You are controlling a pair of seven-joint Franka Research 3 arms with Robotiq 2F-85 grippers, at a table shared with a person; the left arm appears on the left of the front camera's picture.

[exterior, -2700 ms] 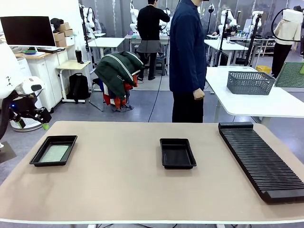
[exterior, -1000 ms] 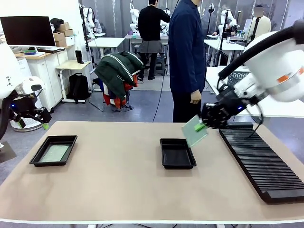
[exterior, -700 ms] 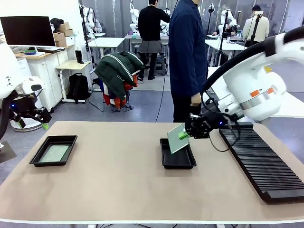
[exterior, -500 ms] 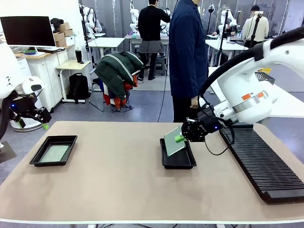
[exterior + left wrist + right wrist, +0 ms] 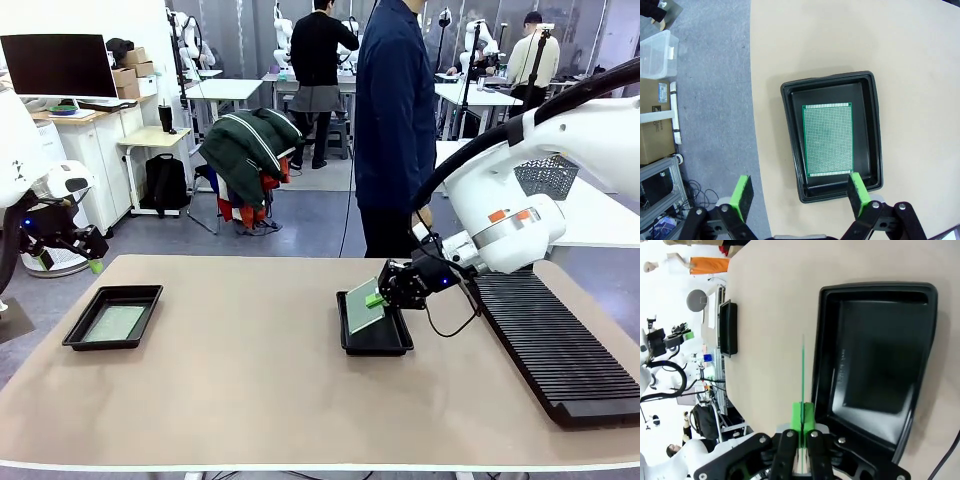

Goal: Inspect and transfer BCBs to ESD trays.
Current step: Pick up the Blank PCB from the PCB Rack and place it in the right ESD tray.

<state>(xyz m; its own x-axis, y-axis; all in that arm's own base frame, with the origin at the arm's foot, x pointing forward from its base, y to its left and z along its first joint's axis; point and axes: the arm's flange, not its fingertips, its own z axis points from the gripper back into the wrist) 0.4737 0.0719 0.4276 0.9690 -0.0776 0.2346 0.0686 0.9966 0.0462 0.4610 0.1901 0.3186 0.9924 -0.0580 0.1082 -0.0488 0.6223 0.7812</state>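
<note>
Two trays are sitting on the table – one at center (image 5: 375,345), one at left (image 5: 112,318) already holding a board (image 5: 828,139). The right gripper (image 5: 378,298) is pinching another thin PCB (image 5: 362,306) by its edge, tilted over the center tray – probably light, stiff, fragile. The left gripper (image 5: 800,196) is hanging spread.

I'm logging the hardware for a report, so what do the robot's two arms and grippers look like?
Both arms have glossy white rounded shells; the right arm carries small orange marks and a thin black cable looping near its wrist. Each ends in a black two-finger gripper with bright green pads: the right gripper, and the left gripper with its black linkage knuckles.
</note>
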